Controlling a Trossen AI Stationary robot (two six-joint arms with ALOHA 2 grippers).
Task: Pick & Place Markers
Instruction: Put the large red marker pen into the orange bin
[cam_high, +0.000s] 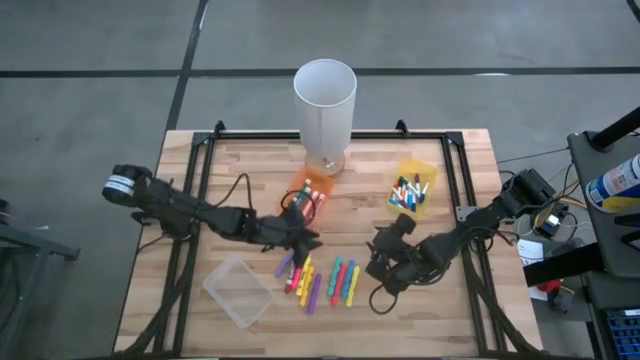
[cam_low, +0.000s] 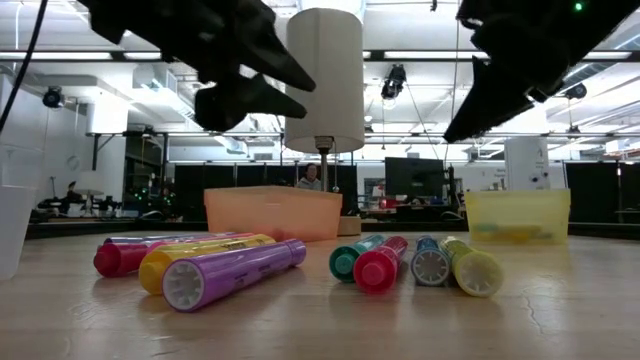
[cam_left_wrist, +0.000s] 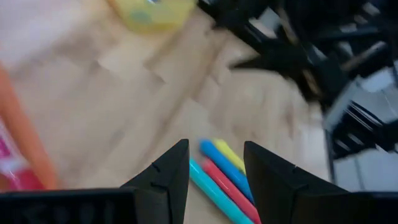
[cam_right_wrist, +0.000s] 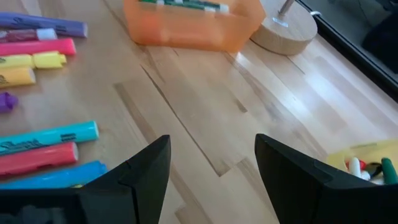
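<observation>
Task status, judged from the present layout: partly complete; the orange bin (cam_high: 312, 190) near the base of the white cylinder (cam_high: 325, 100) already holds a few markers, and the yellow bin (cam_high: 413, 190) toward the right holds several more; the clear bin (cam_high: 238, 290) at the front left appears to hold nothing. Two loose groups remain on the surface (cam_high: 450, 300): a left cluster of markers (cam_high: 303, 280) in pink, yellow and purple, and a right row of markers (cam_high: 344, 282) in teal, red, blue and yellow; roughly a dozen in all, so about half the work appears outstanding.

Left gripper (cam_high: 300, 236): positioned above the surface between the orange bin and the left cluster; fingers apart with nothing between them, as the left wrist view confirms (cam_left_wrist: 214, 174); in that view the right row (cam_left_wrist: 221, 177) shows through the gap and beyond the fingertips, not touching either finger; in the high view the left cluster lies just beside and in front of this gripper.

Right gripper (cam_high: 384, 262): positioned just beside the right row, on the side toward the yellow bin; fingers apart and empty in the right wrist view (cam_right_wrist: 211, 168); the teal, red and blue markers (cam_right_wrist: 46, 155) lie off to one side of the fingers, outside the gap, with bare surface between the fingertips.

In the low view both grippers hang clear above the markers; no contact is visible.

Neither gripper carries a marker; a descent and alignment over one marker would be required before any closure.
</observation>
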